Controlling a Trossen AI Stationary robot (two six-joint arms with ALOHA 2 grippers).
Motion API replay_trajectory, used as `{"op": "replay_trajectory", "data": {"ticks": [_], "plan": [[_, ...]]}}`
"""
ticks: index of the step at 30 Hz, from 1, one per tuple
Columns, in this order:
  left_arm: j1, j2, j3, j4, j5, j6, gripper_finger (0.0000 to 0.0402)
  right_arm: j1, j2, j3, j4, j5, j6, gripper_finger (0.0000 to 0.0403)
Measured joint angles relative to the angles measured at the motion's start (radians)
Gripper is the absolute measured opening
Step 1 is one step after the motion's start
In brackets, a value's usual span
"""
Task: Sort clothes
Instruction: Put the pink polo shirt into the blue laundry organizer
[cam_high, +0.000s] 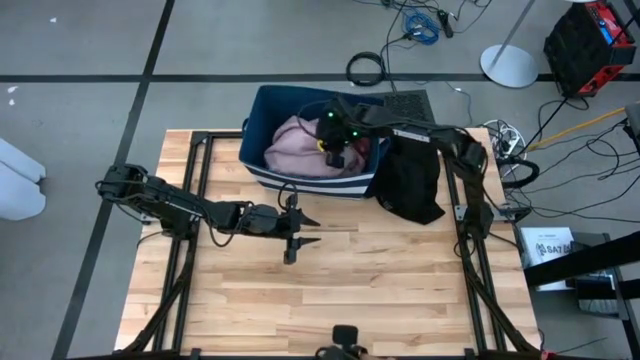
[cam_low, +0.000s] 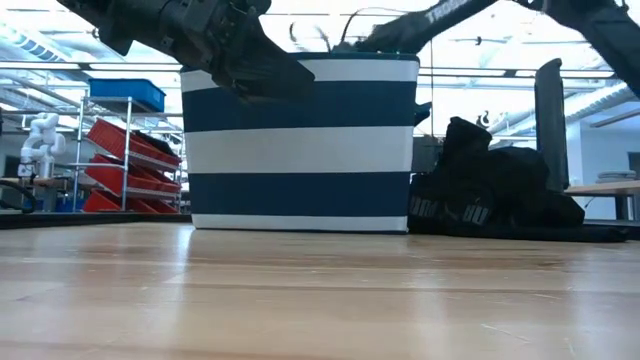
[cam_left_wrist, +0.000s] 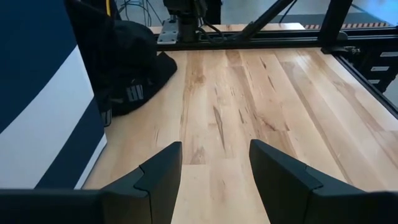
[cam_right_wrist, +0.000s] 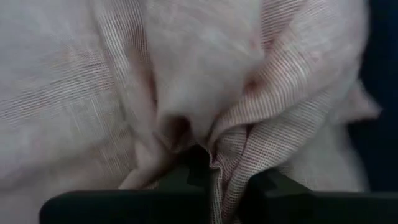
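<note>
A dark blue bin with white stripes (cam_high: 262, 172) stands at the table's far middle and holds a pale pink garment (cam_high: 300, 148). My right gripper (cam_high: 335, 152) reaches down into the bin and is shut on the pink cloth, which fills the right wrist view (cam_right_wrist: 186, 74). A black garment (cam_high: 412, 180) lies in a heap on the table right of the bin, also in the low view (cam_low: 490, 195). My left gripper (cam_high: 305, 230) is open and empty above the table's middle, in front of the bin. My right gripper pinches a bunched fold of the pink garment (cam_right_wrist: 227, 171) between its two fingers, coming from above and pointing down into the bin. Several layers seem gathered at the fingers. The rest of the garment lies slack in the bin.
Black frame rails (cam_high: 470, 250) run along the table's left and right sides. Bare wood lies in front of the bin (cam_high: 340, 290). A dark red cloth also shows in the bin.
</note>
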Motion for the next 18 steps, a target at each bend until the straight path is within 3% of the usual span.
{"op": "replay_trajectory", "data": {"ticks": [11,18], "plan": [[0.000,0.000,0.000,0.000,0.000,0.008,0.0199,-0.018,0.061,0.000,-0.030,0.013,0.018,0.0071],[0.004,0.000,0.000,0.000,0.000,0.010,0.0199,-0.003,-0.005,0.000,-0.026,0.015,0.036,0.0128]]}}
